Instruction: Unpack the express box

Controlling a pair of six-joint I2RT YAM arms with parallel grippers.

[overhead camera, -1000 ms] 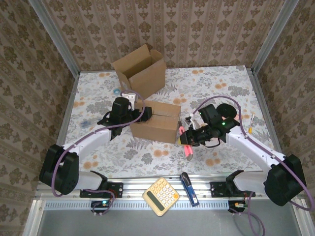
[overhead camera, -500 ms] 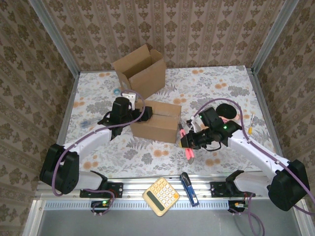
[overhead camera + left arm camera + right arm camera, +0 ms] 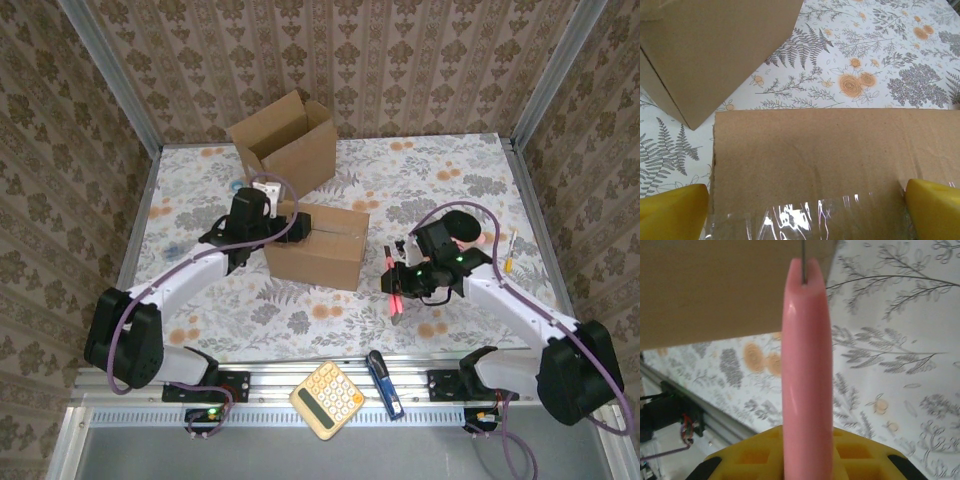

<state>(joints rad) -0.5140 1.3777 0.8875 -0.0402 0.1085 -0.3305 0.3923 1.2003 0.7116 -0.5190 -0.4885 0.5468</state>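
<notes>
– Right gripper [image 3: 402,280], at the right of the table in the overhead view, is closed narrowly on a slim pink plastic cutter [image 3: 395,295] with a thin metal tip. Which way does the box lie from it?

– To the robot's left, and a little farther from the arm bases. The sealed brown cardboard box [image 3: 320,245] sits at mid-table, near the right gripper but apart from it in the overhead view. In the right wrist view the cutter [image 3: 806,365] points away from the camera. Its tip overlaps the lower edge of the box's side wall [image 3: 715,285], close to a corner. Whether the tip meets cardboard cannot be told.

– How does the box's long axis run?

– Across the table from left to right, slightly skewed, with a dark seam line along the top following that axis. The cutter sits off the box's right end. By my reading, the tip would first need to rise to the top face, and a cut along the seam would then run leftward.

– And the other arm?

– Left gripper [image 3: 272,225] is at the box's left end, jaws spread wide. In the left wrist view its yellow fingertips [image 3: 672,207] stand to either side of the box top, where clear tape [image 3: 805,215] glints. Whether they touch the box cannot be told. It looks placed to brace the box. The right arm holds the tool, so it is the one placed to make the cut. A second, open brown cardboard box [image 3: 285,145] stands close behind.
</notes>
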